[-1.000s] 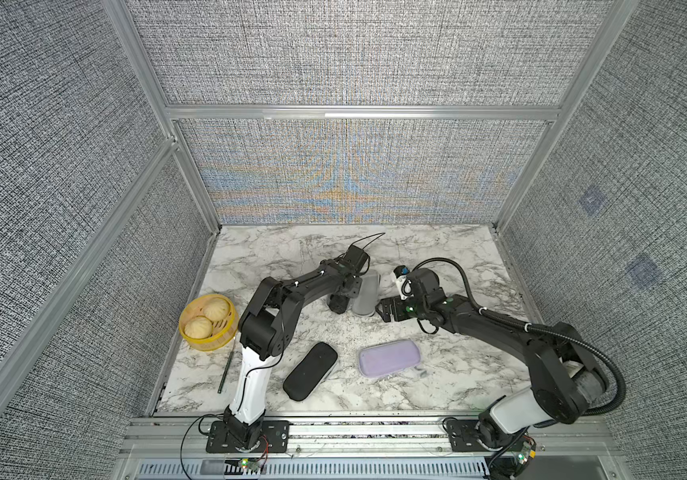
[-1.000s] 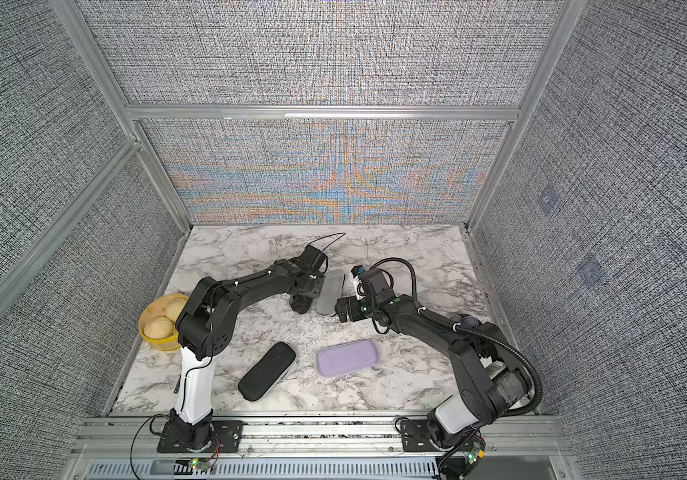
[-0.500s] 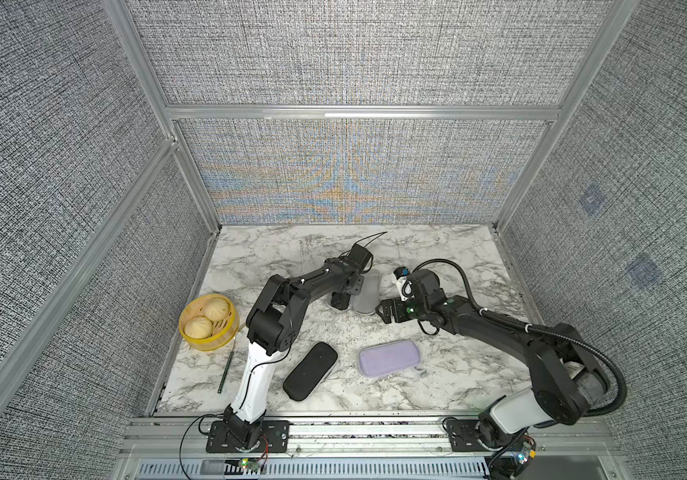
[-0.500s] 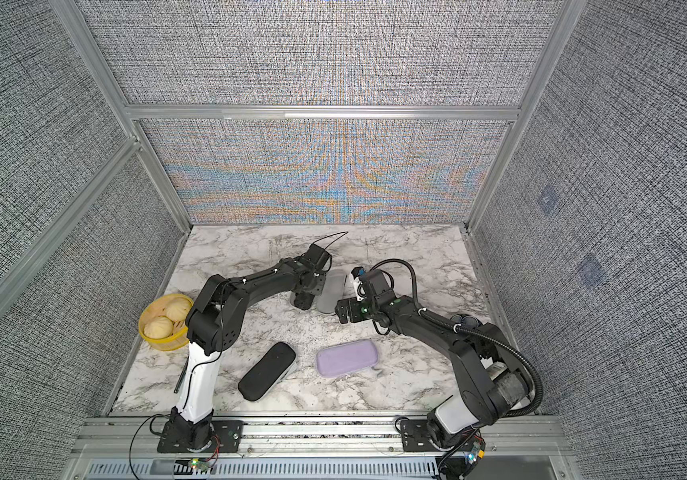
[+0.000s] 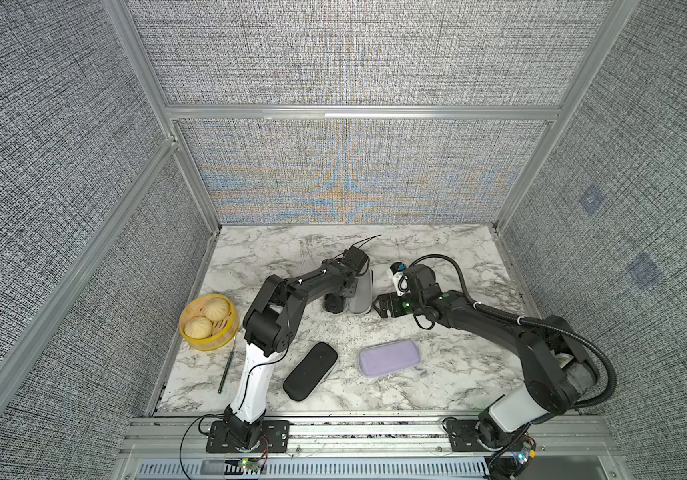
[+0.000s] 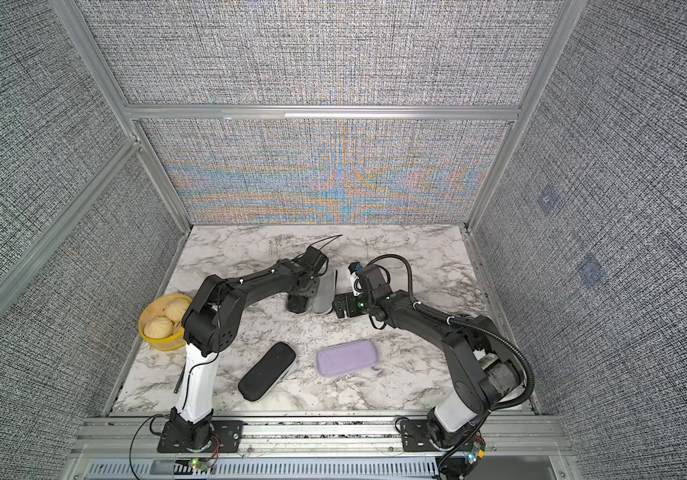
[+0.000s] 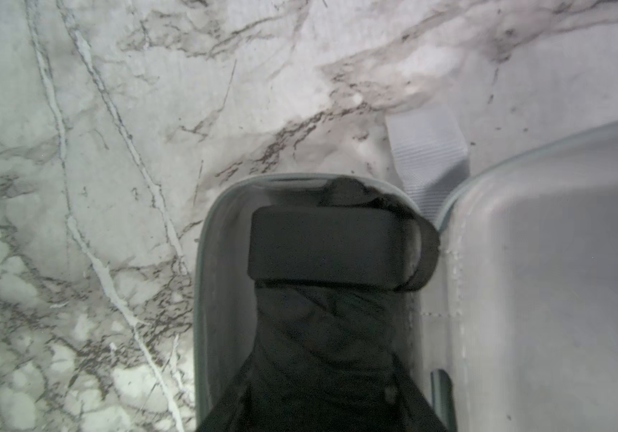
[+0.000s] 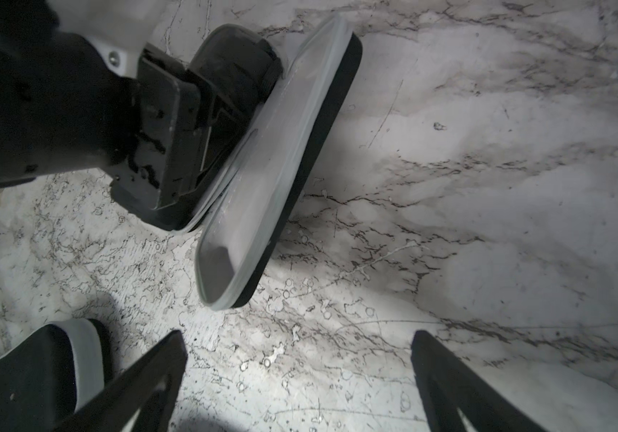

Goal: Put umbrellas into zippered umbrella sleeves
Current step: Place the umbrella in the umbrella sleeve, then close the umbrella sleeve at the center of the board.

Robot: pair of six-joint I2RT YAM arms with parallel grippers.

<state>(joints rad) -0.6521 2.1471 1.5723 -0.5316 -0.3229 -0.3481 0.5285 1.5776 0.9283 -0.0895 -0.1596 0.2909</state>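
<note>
The marble table (image 5: 437, 257) bears a yellow basket (image 5: 209, 343), a black sleeve (image 5: 310, 377), a lavender sleeve (image 5: 388, 358) and an open sleeve (image 5: 362, 293).

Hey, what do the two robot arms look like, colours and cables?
Both are mostly black with a white lower link: left arm, right arm. Thin black wires trail the left; a thick ribbed black hose loops by the right, whose wrist shows a green light. Right claw: slim black fingers.

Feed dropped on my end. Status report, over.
Right gripper open, empty. Left gripper at open black case, jaws unclear. Black umbrella lying inside. Nothing in the way.
</note>
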